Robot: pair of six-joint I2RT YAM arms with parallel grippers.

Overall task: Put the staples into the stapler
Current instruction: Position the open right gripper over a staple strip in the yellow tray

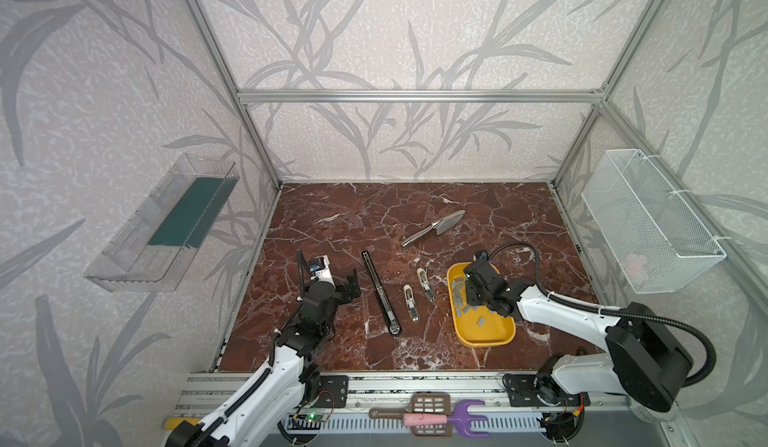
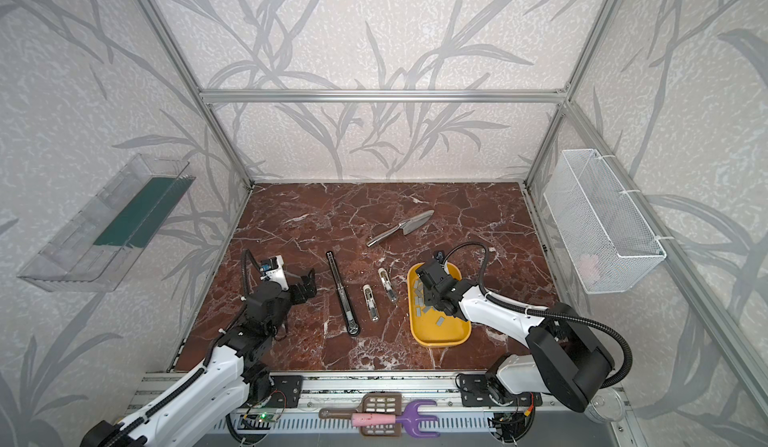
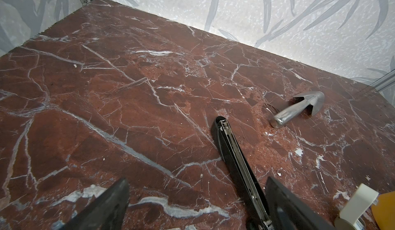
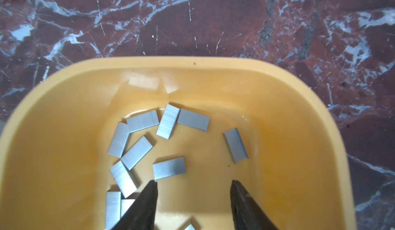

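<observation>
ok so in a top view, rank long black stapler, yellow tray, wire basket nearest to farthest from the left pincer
1. long black stapler, just right of the left pincer
2. yellow tray, right of centre
3. wire basket, on the right wall

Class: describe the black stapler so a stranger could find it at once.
In both top views, three staplers lie on the red marble table, left of the yellow tray. The black stapler is leftmost: slim and far longer than the two short white staplers.
</observation>
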